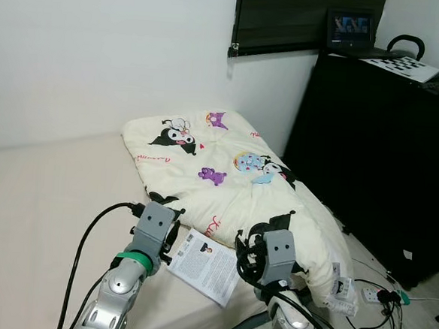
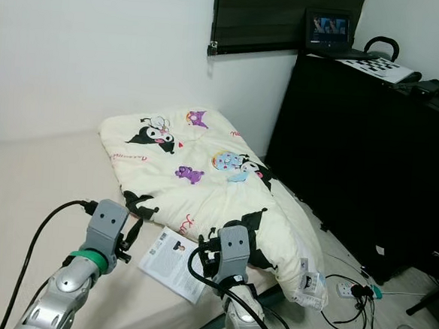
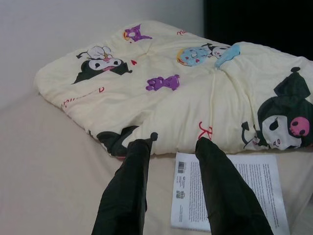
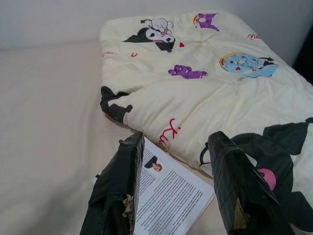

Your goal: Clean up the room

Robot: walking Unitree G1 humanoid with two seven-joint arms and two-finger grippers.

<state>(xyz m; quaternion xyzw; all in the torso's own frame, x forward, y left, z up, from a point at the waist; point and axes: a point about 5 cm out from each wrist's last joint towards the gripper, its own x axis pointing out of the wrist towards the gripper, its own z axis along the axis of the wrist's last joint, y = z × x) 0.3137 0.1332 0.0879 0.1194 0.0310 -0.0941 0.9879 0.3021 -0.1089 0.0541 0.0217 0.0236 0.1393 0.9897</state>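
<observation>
- Bed (image 1: 44, 197) with a beige sheet lay against a white wall; both arms were raised over its near part.
- Folded cream comforter (image 1: 234, 173), printed with black, purple and blue cartoon figures, lay on the bed's right side, running from the wall toward the near edge, where it drooped over the side.
- Printed leaflet (image 1: 209, 265) lay flat on the sheet, its far edge touching or just under the comforter's near fold; text, a small portrait and a barcode were visible on it.
- Left end effector (image 3: 173, 147): fingers spread, nothing between them, held above the sheet, pointing at the comforter's near fold with the leaflet just beside one fingertip.
- Right end effector (image 4: 176, 147): fingers spread, empty, held above the leaflet, with the comforter's edge just beyond.
- Whether either end effector touched the sheet could not be told from the frames.
- Black cabinet (image 1: 379, 145) stood right of the bed; on top, a small lit screen (image 1: 351, 27) and a checkerboard sheet (image 1: 407, 66).
- Dark roller blind (image 1: 305, 20) hung on the wall above the comforter.
- On the floor by the bed's right side: a white power strip (image 1: 372, 294) with tangled cables.
</observation>
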